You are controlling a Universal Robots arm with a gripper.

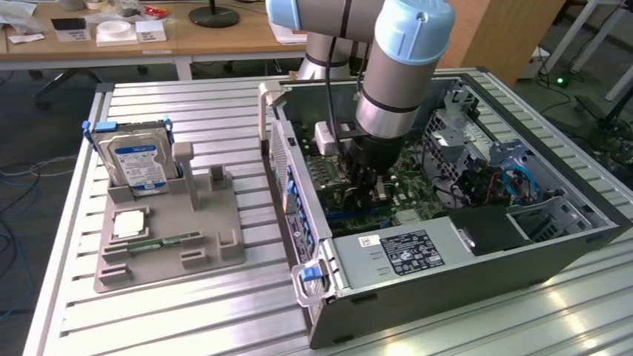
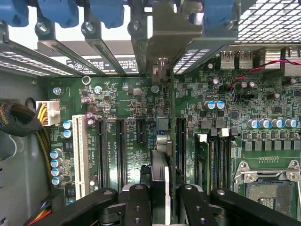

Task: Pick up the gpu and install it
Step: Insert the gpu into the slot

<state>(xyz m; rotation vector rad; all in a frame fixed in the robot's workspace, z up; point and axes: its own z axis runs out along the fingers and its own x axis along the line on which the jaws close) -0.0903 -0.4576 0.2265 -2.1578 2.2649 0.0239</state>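
While the gripper [image 1: 368, 182], centre frame inside the computer case [image 1: 465, 297], clamps the gpu [image 2: 163, 136] edge-on above the motherboard [image 2: 117, 94], we judge it light, stiff, fragile: hold by edges.

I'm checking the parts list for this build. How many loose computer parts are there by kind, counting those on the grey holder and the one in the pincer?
Hard drive, upright in the grey holder: 1
Memory stick, lying in the holder: 1
Square silver chip, on the holder: 1
gpu, held in the pincer: 1
Total: 4
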